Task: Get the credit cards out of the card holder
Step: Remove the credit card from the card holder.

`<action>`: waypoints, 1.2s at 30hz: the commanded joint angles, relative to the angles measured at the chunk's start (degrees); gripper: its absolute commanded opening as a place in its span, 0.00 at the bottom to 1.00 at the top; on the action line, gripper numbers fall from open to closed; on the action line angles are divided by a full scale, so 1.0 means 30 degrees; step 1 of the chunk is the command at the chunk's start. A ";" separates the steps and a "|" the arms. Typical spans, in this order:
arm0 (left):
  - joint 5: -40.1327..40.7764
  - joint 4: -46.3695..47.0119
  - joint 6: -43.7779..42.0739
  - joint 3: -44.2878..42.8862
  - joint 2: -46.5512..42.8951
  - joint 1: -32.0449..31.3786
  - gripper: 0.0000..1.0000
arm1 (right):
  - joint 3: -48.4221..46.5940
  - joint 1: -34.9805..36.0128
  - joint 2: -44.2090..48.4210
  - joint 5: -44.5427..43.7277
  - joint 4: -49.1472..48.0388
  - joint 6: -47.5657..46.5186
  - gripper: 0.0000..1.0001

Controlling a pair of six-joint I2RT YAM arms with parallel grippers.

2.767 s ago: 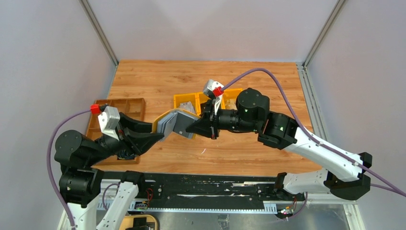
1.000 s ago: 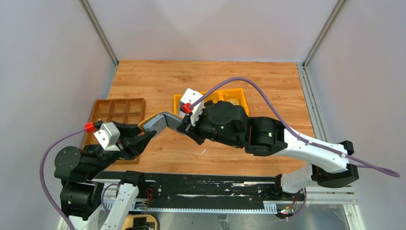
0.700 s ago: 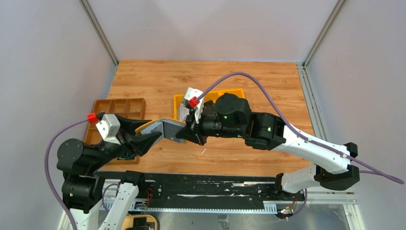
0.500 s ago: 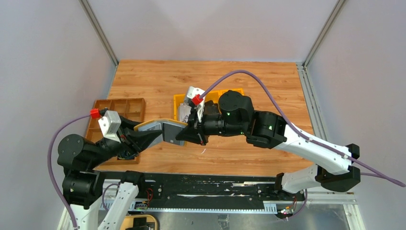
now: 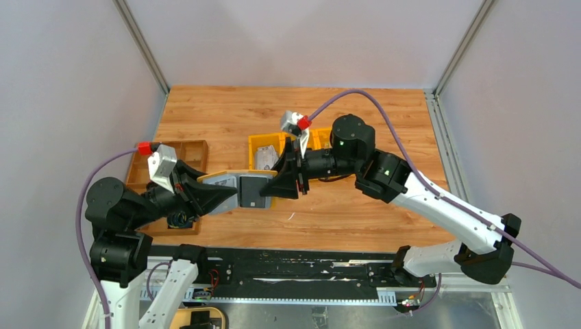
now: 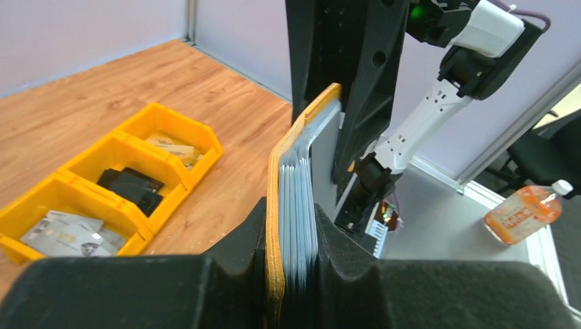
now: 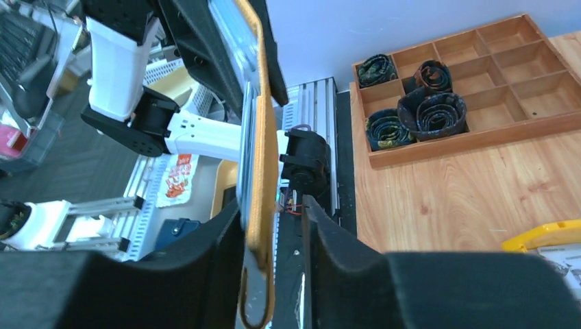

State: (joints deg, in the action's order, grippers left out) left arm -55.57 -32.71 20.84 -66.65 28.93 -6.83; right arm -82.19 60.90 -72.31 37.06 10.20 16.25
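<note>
The card holder (image 5: 226, 182), mustard-yellow outside and grey inside, hangs spread open above the table between both arms. My left gripper (image 5: 218, 199) is shut on its left half. In the left wrist view the fingers (image 6: 240, 240) pinch the yellow cover (image 6: 274, 205) and a stack of several pale grey-blue plastic sleeves (image 6: 299, 195) seen edge-on. My right gripper (image 5: 282, 184) is at the holder's right end. Its jaws (image 7: 273, 219) stand open around the yellow flap (image 7: 260, 171), which rests against the left finger, with a gap to the right finger.
A row of yellow bins (image 5: 257, 142) stands behind the holder, one holding loose cards (image 6: 65, 233), another a black item (image 6: 133, 188). The brown compartment tray (image 5: 194, 145) with rolled dark items (image 7: 418, 103) sits at the left, beside my left arm.
My right gripper has opened off the holder's flap, and its hand has turned a little. The left gripper has tightened.
</note>
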 commanded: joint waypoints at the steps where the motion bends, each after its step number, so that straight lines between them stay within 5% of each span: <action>1: -0.0642 0.0964 0.1552 -0.0553 0.0620 -0.0008 0.00 | 0.0334 -0.1815 0.0905 0.1686 -0.1661 0.0819 0.41; 10: 0.3443 -0.3078 -0.1423 -0.0473 0.1896 -0.0008 0.00 | -0.0122 -0.4807 0.1603 -0.3297 0.0123 0.1904 0.54; 18: 0.1357 -0.4963 -0.3538 0.0174 0.3253 -0.0008 0.00 | 0.0300 -0.4804 -0.1443 0.3631 -0.2187 0.1996 0.74; 27: -0.0099 -0.5549 -0.4516 0.1243 0.3592 -0.0008 0.00 | 0.0955 -0.4073 -0.4758 0.8366 -0.5859 0.2166 0.77; 36: -0.1241 -0.5735 -0.4327 0.0506 0.4196 -0.0008 0.00 | 0.2882 -0.4013 -0.4917 1.1204 -0.9761 0.4471 0.75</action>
State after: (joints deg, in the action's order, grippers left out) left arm -55.59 -50.28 7.88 -62.89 41.36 -6.83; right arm -76.64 48.27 -88.03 64.86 -9.76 24.53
